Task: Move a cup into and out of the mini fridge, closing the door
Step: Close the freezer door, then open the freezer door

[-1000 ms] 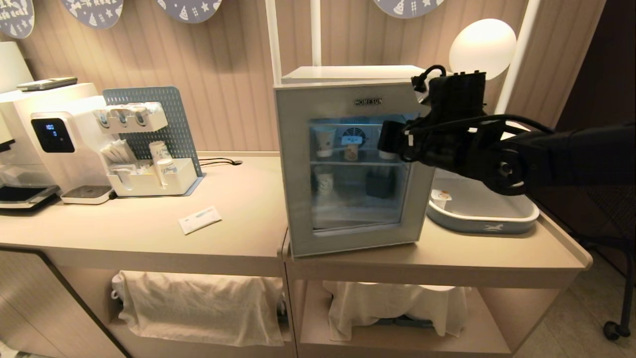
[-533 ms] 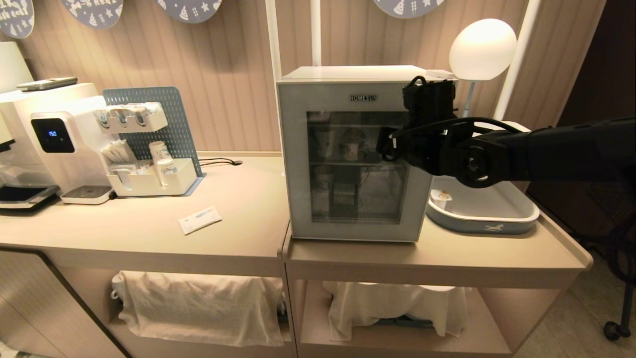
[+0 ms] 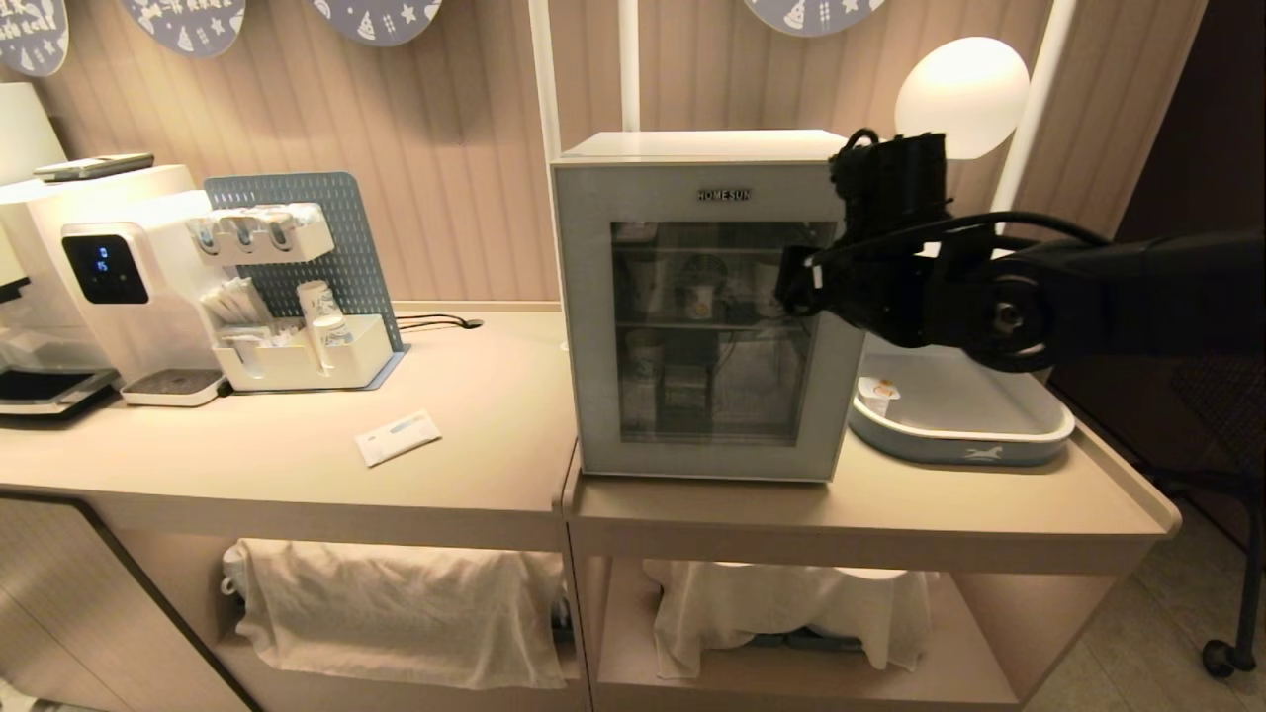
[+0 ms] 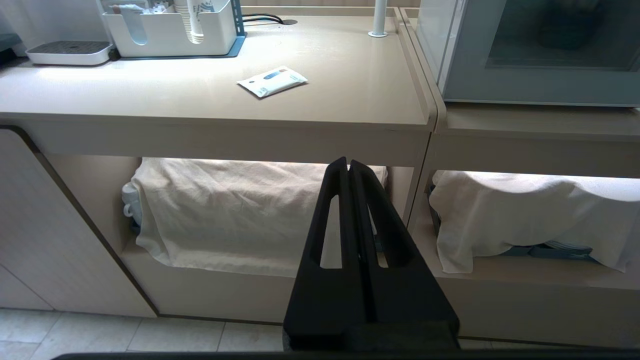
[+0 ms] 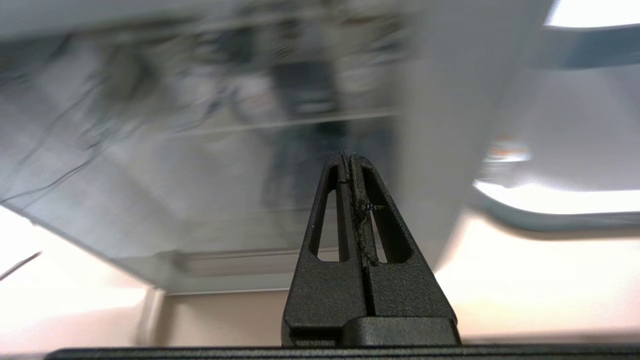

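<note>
Fridge: stands on the bench, right of centre; door flush against the body, "HOMESUN" at its top. Through the dark glass, wire shelves with several cups, dim.

Cup: small, white, orange-marked top; sits in the left end of the grey tray, just right of the fridge, outside it.

Right end effector: fingers pressed together, holding nothing; raised in front of the door's right frame, tip close to the glass. Whether it touches the door, cannot tell.

Left end effector: fingers together, empty; low, in front of the bench, facing the cloth-covered lower shelf.

Other items on the bench: white packet lying flat left of the fridge; organiser with paper cups; white machine at far left.
</note>
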`<state>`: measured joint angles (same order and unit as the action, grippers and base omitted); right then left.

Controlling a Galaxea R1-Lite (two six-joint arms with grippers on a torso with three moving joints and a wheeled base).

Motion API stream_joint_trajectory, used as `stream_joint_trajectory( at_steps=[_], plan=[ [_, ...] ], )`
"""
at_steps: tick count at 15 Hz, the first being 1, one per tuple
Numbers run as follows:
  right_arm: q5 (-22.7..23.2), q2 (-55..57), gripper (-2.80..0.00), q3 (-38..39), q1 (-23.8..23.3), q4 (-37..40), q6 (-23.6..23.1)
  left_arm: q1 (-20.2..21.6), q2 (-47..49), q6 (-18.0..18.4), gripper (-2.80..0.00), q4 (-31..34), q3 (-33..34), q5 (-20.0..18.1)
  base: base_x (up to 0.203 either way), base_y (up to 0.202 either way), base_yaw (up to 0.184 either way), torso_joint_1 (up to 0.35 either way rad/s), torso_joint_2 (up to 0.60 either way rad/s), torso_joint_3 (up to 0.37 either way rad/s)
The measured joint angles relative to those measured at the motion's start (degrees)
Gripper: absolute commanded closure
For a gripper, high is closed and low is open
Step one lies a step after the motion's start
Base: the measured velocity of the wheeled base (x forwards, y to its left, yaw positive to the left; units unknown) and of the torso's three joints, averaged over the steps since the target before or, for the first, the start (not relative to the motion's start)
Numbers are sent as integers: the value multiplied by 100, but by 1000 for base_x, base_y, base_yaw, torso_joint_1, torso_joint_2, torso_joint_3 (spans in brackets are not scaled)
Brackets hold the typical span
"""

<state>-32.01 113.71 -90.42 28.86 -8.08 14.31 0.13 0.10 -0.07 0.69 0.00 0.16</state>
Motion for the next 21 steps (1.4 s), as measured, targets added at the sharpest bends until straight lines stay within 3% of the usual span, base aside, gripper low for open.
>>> stream_joint_trajectory(
  at_steps=[4, 6, 9, 12, 17, 19, 21],
  plan=[
    [-1288, -2026, 0, 1503, -464, 152, -470, 2, 0, 2, 0, -1, 0, 0, 0, 0, 0, 0, 0, 0],
    [-1736, -3265, 0, 2381, -1304, 191, -656, 5, 0, 5, 0, -1, 0, 0, 0, 0, 0, 0, 0, 0],
    [-1951, -5213, 0, 3891, -2574, 123, -908, 9, 0, 7, 0, 2, 0, 0, 0, 0, 0, 0, 0, 0],
    [-1179, -7235, 0, 5241, -2947, 147, -1121, 7, 0, 7, 0, 0, 0, 0, 0, 0, 0, 0, 0, 0],
    [751, -10375, 0, 7346, -2960, 325, -1244, 7, 0, 23, 0, -3, 0, -6, 0, 0, 0, 0, 0, 0],
    [1653, -10931, 0, 8387, -2941, 166, -1315, -2, 0, 19, 0, -5, 0, -9, 0, 0, 0, 0, 0, 0],
    [2528, -11194, 0, 8884, -2930, 598, -1374, 0, 0, 19, 0, -5, 0, -9, 0, 0, 0, 0, 0, 0]
  ],
)
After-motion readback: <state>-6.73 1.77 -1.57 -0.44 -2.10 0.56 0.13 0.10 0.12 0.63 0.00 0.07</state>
